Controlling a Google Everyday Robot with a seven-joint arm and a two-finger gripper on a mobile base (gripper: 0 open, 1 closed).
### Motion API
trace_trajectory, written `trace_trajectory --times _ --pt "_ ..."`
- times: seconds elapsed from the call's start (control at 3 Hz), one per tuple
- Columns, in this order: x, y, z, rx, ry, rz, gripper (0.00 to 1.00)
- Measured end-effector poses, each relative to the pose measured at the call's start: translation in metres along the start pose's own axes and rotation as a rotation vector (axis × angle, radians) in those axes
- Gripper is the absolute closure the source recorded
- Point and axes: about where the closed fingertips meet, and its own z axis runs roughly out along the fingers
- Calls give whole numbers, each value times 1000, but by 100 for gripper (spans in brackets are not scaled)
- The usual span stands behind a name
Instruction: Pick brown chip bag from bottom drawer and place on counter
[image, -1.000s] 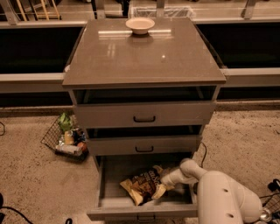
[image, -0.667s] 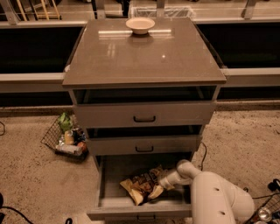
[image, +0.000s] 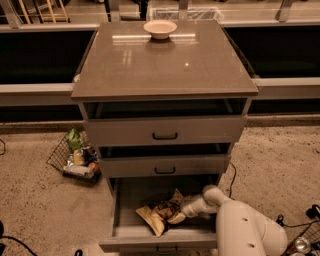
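Observation:
The bottom drawer (image: 125, 220) of the cabinet stands pulled out. The brown chip bag (image: 159, 214), dark with tan-yellow edges, lies inside it near the middle. My white arm reaches in from the lower right, and the gripper (image: 177, 215) is down in the drawer at the bag's right edge, touching it. The glossy grey-brown counter (image: 165, 65) above reflects the lights and carries a bowl at its far edge.
A small pale bowl (image: 160, 28) sits at the counter's back centre. The two upper drawers (image: 165, 131) stand slightly open. A wire basket (image: 75, 159) with packets lies on the carpet left of the cabinet. Cables (image: 300, 225) lie at the lower right.
My arm has reached further left into the bottom drawer, bringing the gripper against the bag's right edge. The bag has shifted only slightly.

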Motion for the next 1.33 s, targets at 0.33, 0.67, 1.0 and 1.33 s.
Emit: trace_trajectory --times 0.33,0.67,1.0,1.33 --pt "-6 1 -5 0 -1 0 88" --pt "-11 1 -9 0 -1 0 100" --pt "-39 -6 -36 61 -49 -66 100" --pt "-69 33 -86 115 -180 -166 100"
